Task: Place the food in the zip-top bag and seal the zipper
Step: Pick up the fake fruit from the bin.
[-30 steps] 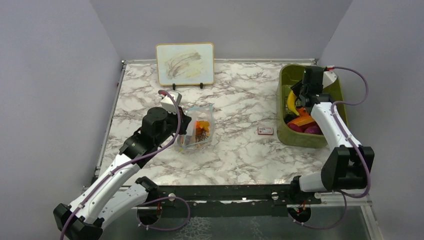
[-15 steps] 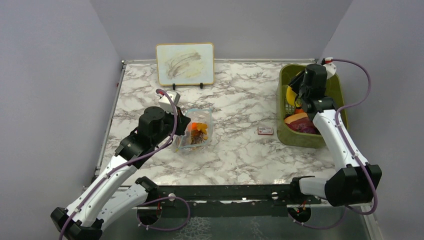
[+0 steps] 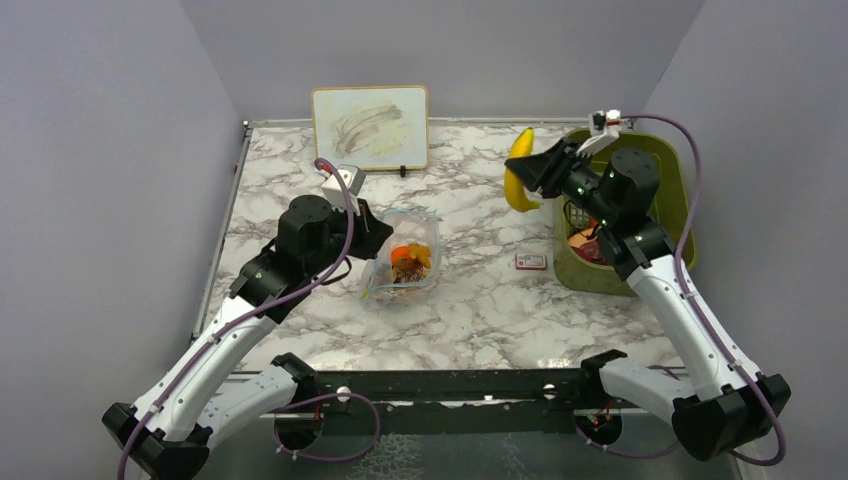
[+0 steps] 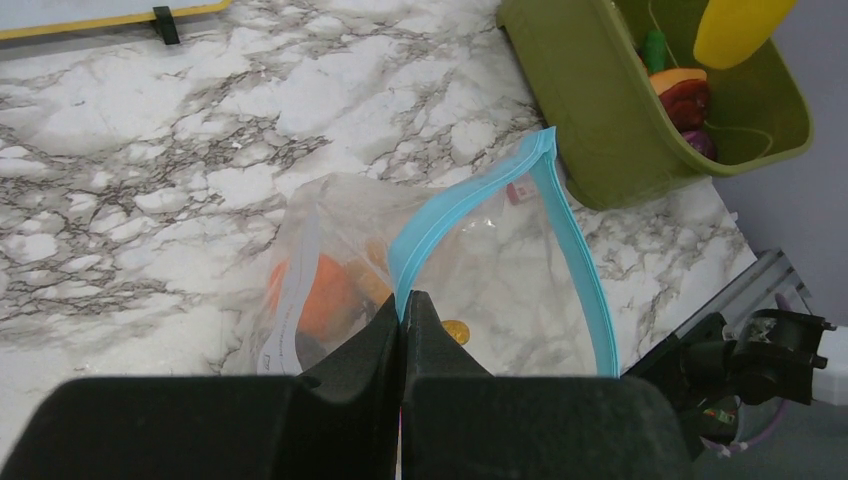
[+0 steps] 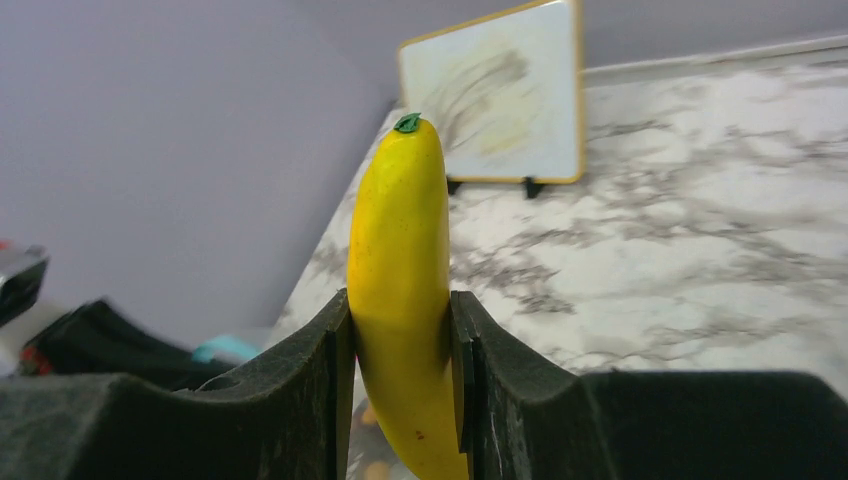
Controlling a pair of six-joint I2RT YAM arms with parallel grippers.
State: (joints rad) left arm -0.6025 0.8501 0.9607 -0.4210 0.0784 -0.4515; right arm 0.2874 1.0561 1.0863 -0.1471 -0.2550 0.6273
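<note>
The clear zip-top bag [image 3: 405,262] lies left of the table's middle with orange food pieces [image 3: 409,257] inside; in the left wrist view the bag [image 4: 470,250] has its mouth held wide. My left gripper [image 4: 404,303] is shut on the light-blue zipper strip [image 4: 575,250] at the mouth's near edge; it also shows in the top view [image 3: 362,232]. My right gripper [image 5: 400,320] is shut on the yellow banana [image 5: 400,290] and holds it in the air left of the bin; the banana also shows in the top view [image 3: 517,172].
An olive-green bin [image 3: 570,265] at the right holds orange, red and dark purple pieces [image 4: 685,95]. A small red-and-white card [image 3: 531,262] lies beside it. A framed board [image 3: 370,127] stands at the back.
My right gripper has lifted the banana out of the bin and swung it left, over the table. My left gripper has raised the bag's mouth edge, opening the bag wider.
</note>
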